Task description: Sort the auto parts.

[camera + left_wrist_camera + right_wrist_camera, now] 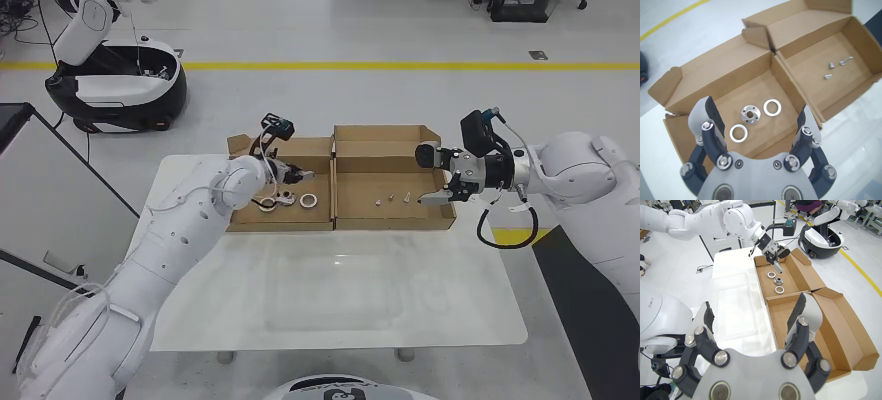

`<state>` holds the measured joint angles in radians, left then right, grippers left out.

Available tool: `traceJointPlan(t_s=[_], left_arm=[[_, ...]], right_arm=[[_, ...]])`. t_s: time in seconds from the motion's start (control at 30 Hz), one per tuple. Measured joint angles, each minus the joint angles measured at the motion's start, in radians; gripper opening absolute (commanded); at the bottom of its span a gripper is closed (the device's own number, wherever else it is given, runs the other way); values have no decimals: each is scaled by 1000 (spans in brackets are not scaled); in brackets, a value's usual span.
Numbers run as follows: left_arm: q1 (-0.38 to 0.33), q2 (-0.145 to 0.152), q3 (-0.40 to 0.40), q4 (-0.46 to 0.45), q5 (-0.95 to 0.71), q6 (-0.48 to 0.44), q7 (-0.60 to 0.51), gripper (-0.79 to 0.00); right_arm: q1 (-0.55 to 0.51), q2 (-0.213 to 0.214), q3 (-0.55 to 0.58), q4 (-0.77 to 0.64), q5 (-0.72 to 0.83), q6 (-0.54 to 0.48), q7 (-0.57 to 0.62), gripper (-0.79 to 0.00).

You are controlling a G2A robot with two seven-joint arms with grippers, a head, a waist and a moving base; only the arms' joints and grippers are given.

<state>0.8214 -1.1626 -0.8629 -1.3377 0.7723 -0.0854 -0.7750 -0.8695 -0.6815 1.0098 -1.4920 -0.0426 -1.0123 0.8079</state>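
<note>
Because the left gripper (757, 106) hangs spread over the hub (750, 114) and rings (772, 107) lying close together in the left box (730, 75), a pinch could clip a neighbour or slip off thin flat metal.

Pale grey floor (330, 30), yellow floor line (400, 66), white table (485, 300), even light

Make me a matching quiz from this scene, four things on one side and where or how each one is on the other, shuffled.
1 flanged disc
2 three small metal pieces
3 clear tray
4 left gripper

A on the bare table
B open, above the ring box
C between two rings
D on the floor of the second box

Pairs: 1-C, 2-D, 3-A, 4-B
</note>
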Motion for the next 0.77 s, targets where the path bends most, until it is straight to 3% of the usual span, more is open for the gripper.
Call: traceJointPlan(t_s=[0.23, 0.43, 0.6, 0.77], left_arm=[[190, 54, -180, -280, -79, -124, 41, 0], [333, 85, -308, -458, -121, -193, 55, 0], [431, 100, -400, -566, -171, -228, 99, 0], [437, 100, -405, -572, -171, -231, 103, 0]], right_arm=[[0, 0, 0, 0, 0, 0, 0, 0], [0, 0, 0, 0, 0, 0, 0, 0], [0, 0, 0, 0, 0, 0, 0, -1], [0, 0, 0, 0, 0, 0, 0, -1]])
